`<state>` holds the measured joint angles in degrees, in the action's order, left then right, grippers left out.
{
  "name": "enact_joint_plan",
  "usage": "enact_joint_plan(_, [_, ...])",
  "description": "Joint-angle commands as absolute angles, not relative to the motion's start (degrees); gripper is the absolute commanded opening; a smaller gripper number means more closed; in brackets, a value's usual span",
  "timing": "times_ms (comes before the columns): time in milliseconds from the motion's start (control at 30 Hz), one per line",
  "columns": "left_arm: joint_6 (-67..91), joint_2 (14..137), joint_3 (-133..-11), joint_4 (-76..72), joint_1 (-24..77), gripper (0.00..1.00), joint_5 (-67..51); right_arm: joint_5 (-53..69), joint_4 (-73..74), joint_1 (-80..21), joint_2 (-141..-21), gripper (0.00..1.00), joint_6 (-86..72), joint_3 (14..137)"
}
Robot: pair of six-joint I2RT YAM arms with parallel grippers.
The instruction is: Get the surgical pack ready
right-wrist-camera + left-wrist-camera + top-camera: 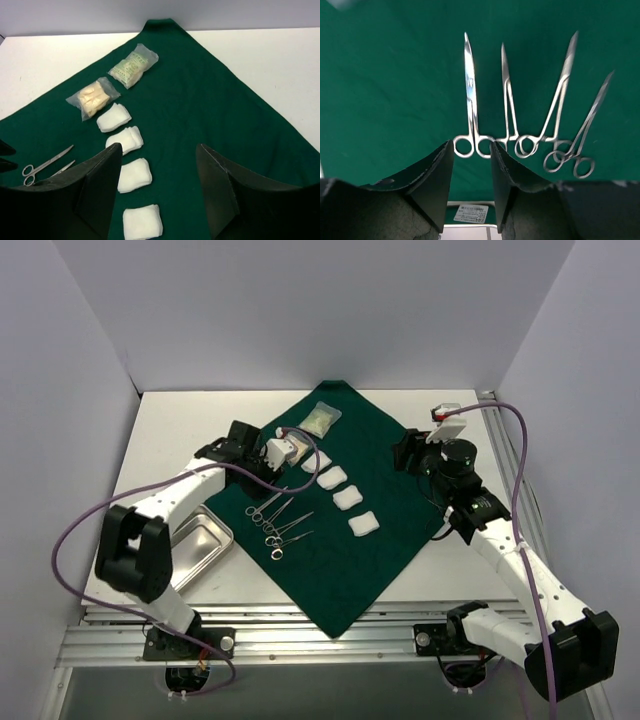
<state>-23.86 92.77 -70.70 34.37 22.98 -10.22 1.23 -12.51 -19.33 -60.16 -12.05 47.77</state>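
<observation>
Left wrist: instruments [469, 85] on drape [385, 90]

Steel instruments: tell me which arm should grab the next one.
Left. The left gripper hangs right above the instruments' ring handles, jaws apart and lined up with the leftmost pair. The right gripper is on the other side of the green drape, facing the gauze pads.

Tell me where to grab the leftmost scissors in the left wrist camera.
Probably across the thin shanks of the scissors just above the finger rings, coming straight down: they lie flat on the cloth, leaving no side to slip under.
</observation>
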Motion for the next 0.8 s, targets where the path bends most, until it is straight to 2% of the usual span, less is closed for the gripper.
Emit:
enact_joint_plan(0, [-26.2, 97.5, -76.4, 42.9, 22.5, 0.45, -8.0, 3.1, -11.3, -19.7, -58.3, 0.56, -12.9, 47.3])
enact_joint_plan(200, [-26.4, 108.1, -83.8, 47.4, 23.8, 0.45, -8.6, 3.3, -10.5, -20.2, -58.1, 0.56, -12.7, 45.7])
enact_joint_plan(467, [-26.8, 111.2, -85.3, 46.3, 23.9, 0.43, -9.0, 3.3, -10.7, -20.5, -58.4, 0.57, -12.1, 44.2])
enact_joint_plan(600, [-26.8, 113.7, -87.0, 48.7, 24.4, 0.37, -8.6, 3.3, -11.2, -20.6, -59.1, 0.57, -12.1, 43.9])
enact_joint_plan(767, [-26.5, 117.2, -89.2, 49.8, 24.7, 0.36, -6.9, 3.6, -11.5, -20.7, -60.4, 0.57, -12.4, 43.9])
